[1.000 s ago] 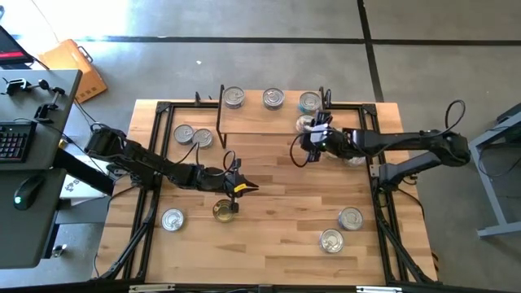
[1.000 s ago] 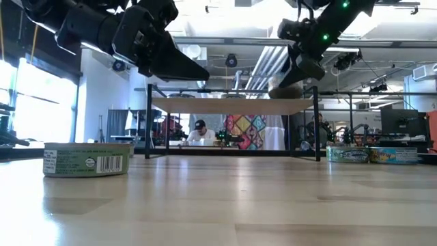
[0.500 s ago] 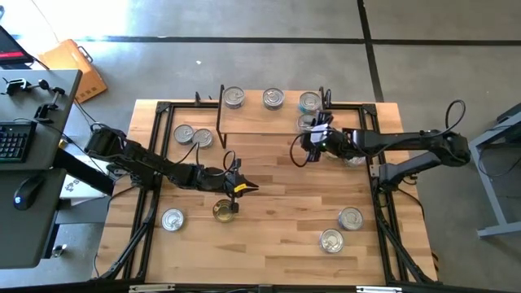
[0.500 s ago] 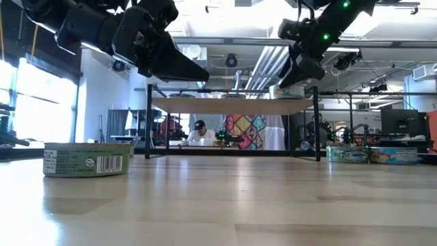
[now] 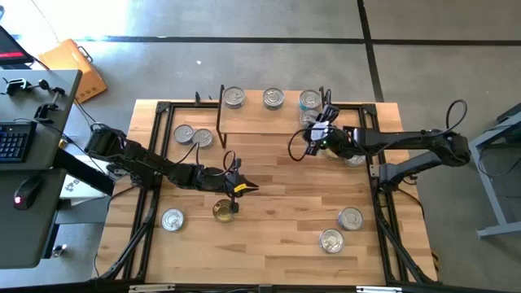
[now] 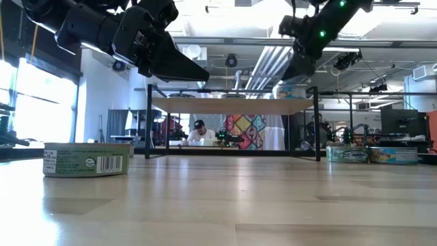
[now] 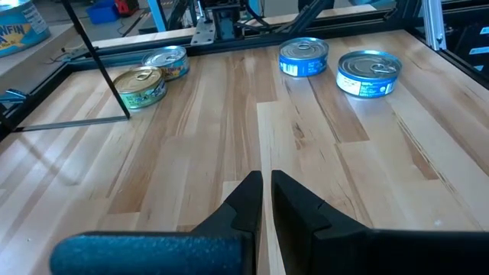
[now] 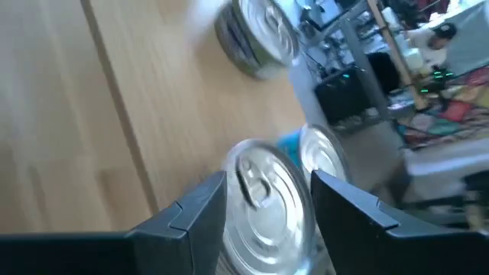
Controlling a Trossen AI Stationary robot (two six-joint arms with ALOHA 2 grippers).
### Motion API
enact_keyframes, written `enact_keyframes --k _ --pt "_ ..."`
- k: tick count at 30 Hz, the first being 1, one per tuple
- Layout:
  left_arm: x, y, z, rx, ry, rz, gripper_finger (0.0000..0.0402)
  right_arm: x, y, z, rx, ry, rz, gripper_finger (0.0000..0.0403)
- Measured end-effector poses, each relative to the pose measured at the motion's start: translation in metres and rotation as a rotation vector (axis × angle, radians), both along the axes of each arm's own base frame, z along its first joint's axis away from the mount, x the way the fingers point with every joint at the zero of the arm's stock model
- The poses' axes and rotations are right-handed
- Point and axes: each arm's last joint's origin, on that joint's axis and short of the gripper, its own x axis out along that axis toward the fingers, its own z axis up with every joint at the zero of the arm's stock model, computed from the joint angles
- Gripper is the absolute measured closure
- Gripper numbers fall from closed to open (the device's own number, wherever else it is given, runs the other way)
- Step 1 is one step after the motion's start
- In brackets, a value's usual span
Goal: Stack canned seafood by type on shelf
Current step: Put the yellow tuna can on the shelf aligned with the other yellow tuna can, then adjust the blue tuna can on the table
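Straddling a silver-lidded tin on the shelf, the right gripper stands spread; label unreadable.

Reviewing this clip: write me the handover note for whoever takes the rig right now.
Right pincer: over the shelf's right end, fingers either side of a silver-lidded tin; grip not clear.
Left pincer: shut, empty, above the table near a gold-lidded tin.
On the shelf: three tins along the back edge, plus the one at the right pincer.
Left on the table: two tins beside the shelf, two at front left, two at front right.
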Motion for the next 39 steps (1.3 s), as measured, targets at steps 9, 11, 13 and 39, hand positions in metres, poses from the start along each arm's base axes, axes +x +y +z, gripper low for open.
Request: enact_keyframes --k 9,11,13,39 --pt "0.000 0.000 0.000 -0.015 0.000 0.005 0.0381 0.014 0.046 0.047 0.159 -0.184 0.236 0.0222" --pt "0.000 0.000 0.000 -0.015 0.000 0.005 0.0381 0.014 0.064 0.059 0.224 -0.208 0.333 0.0222" --pt "0.000 0.000 0.000 -0.017 0.000 0.006 0.0381 0.013 0.084 0.067 0.300 -0.217 0.448 0.0222" --pt "0.001 0.000 0.002 -0.019 -0.018 0.008 0.0381 -0.123 0.208 -0.070 1.156 0.150 -0.423 0.0222"
